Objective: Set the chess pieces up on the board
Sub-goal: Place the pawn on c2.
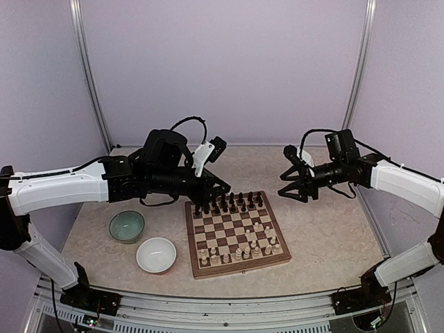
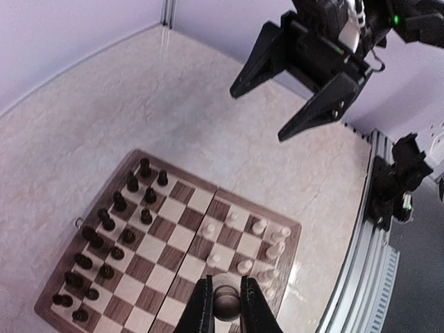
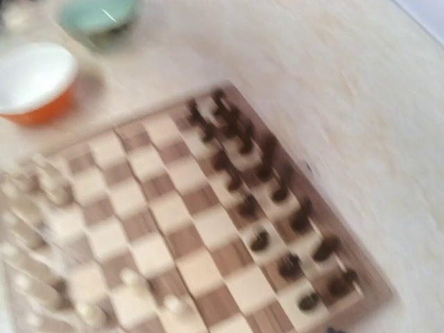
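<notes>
The board (image 1: 239,267) lies in the middle of the table. Dark pieces (image 1: 229,202) fill its two far rows and cream pieces (image 1: 239,253) stand on its near rows. My left gripper (image 1: 223,187) hovers above the board's far left part. In the left wrist view it (image 2: 227,305) is shut on a cream piece (image 2: 226,300), held above the cream side (image 2: 260,227) of the board (image 2: 163,229). My right gripper (image 1: 286,186) is open and empty, off the board's far right corner; it also shows in the left wrist view (image 2: 258,114). The right wrist view is blurred and shows the board (image 3: 208,222), not its fingers.
A green bowl (image 1: 127,225) and a white bowl (image 1: 156,254) stand left of the board. In the right wrist view the white bowl (image 3: 31,76) has an orange outside. Purple walls close off the back and sides. A metal rail (image 1: 229,312) runs along the near edge.
</notes>
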`<state>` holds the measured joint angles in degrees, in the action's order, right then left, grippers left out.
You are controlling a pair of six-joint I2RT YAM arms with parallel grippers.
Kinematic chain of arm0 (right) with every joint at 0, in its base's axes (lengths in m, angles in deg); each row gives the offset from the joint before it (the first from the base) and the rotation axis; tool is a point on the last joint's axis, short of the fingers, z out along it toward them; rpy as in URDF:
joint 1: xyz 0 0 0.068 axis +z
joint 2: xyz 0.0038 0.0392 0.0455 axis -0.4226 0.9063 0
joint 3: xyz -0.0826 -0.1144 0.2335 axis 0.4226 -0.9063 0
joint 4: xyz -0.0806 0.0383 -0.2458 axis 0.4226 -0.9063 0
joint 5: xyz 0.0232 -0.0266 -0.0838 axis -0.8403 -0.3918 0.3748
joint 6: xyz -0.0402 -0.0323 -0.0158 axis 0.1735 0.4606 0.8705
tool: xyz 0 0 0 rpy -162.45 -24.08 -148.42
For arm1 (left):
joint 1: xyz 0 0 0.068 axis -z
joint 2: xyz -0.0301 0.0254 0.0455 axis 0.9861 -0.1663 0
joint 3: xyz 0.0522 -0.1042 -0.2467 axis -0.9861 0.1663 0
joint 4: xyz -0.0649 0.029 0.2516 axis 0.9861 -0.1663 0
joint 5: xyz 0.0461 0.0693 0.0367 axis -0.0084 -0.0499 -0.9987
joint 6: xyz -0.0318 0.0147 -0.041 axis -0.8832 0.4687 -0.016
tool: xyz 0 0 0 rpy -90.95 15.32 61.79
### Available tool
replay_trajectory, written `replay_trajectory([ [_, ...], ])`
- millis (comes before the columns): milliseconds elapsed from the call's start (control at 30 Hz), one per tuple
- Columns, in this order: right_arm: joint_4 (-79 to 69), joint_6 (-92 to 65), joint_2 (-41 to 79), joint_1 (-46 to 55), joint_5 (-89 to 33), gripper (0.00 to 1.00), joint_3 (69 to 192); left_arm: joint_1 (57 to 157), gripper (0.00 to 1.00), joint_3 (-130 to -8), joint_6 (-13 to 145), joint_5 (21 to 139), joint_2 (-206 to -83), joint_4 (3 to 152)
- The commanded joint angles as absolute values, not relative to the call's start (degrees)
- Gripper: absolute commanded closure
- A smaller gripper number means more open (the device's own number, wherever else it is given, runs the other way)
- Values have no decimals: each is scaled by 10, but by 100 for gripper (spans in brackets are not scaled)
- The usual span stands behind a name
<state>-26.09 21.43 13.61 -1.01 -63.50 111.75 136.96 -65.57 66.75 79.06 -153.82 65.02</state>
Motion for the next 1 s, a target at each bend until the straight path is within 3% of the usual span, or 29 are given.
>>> replay_trajectory([
  [0, -219, 242, 134, -14, -556, 38, 1090, 1375, 90, -676, 712, 763, -1560, 489],
  [967, -227, 263, 143, -14, -579, 37, 1080, 1432, 87, -753, 768, 759, -1764, 410],
])
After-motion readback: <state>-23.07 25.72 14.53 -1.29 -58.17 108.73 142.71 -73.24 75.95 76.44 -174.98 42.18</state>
